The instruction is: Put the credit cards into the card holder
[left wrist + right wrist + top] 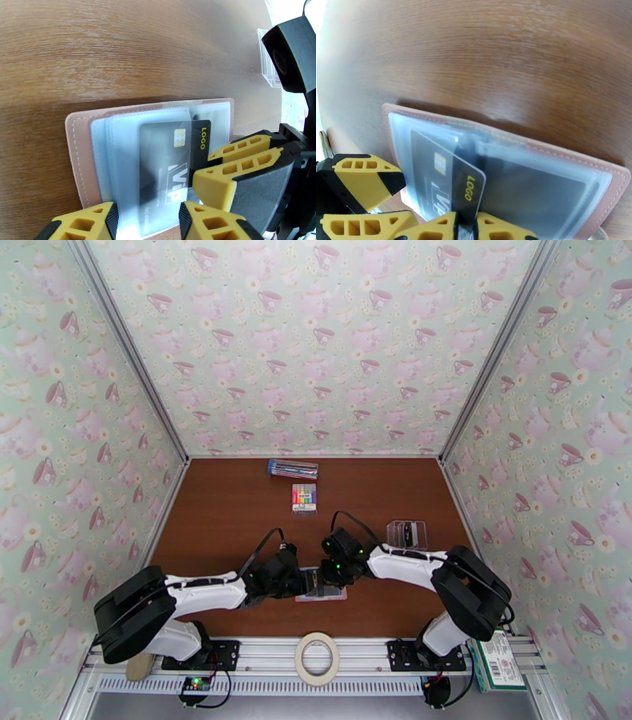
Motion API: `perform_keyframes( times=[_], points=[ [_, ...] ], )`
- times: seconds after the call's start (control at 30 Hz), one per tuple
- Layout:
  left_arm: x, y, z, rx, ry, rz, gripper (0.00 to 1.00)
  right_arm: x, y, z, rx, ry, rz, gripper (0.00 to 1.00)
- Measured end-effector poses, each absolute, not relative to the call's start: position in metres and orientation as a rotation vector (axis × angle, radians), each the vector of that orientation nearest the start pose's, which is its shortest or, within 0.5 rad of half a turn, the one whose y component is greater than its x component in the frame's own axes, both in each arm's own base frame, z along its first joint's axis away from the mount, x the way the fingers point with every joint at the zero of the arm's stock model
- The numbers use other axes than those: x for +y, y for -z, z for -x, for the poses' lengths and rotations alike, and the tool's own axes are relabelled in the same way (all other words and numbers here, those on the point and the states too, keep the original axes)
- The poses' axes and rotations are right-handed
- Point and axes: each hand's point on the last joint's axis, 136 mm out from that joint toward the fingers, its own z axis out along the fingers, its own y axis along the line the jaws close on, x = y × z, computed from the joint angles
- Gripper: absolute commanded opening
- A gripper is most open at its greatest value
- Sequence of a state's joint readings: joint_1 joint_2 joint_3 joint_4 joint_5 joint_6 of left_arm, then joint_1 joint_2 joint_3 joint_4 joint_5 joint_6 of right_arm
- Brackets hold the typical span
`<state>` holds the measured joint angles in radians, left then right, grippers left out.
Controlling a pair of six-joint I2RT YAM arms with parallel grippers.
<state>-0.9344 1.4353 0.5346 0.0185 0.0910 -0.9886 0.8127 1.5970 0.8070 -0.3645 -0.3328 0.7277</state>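
Note:
The pink card holder [338,597] [79,158] [568,156] lies open and flat near the table's front centre, its translucent pockets facing up. A dark grey credit card [166,158] [446,177] marked VIP and LOGO sits partly inside one pocket, with one end sticking out. My right gripper [335,573] [203,167] [468,227] is shut on that exposed end. My left gripper [312,581] [148,225] [405,199] stands with its jaws apart over the holder's opposite edge, the pocket leaf running between its fingers. A dark shape shows through another pocket [537,189].
A clear plastic box [407,534] [268,59] stands right of the grippers. A pack of coloured markers [304,497] and a blue-ended pen box [293,469] lie toward the back. A tape roll [317,658] and a green carton [496,662] sit at the front rail.

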Motion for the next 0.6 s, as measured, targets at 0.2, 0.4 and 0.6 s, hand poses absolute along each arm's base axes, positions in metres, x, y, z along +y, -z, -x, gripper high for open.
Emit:
perform_keyframes(
  times=[0.2, 0.4, 0.6],
  points=[
    [-0.2821, -0.0308, -0.1891, 2.691, 0.860, 0.029, 0.48, 0.2791, -0.0321, -0.1952, 2.960, -0.720, 0.245, 0.25],
    [-0.2821, -0.0308, -0.1891, 2.691, 0.860, 0.029, 0.48, 0.2761, -0.0324, -0.1960, 2.957, -0.693, 0.251, 0.14],
    [-0.2821, -0.0308, -0.1891, 2.691, 0.860, 0.029, 0.48, 0.2784, -0.0346, -0.1978, 2.948, -0.704, 0.251, 0.08]
  ],
)
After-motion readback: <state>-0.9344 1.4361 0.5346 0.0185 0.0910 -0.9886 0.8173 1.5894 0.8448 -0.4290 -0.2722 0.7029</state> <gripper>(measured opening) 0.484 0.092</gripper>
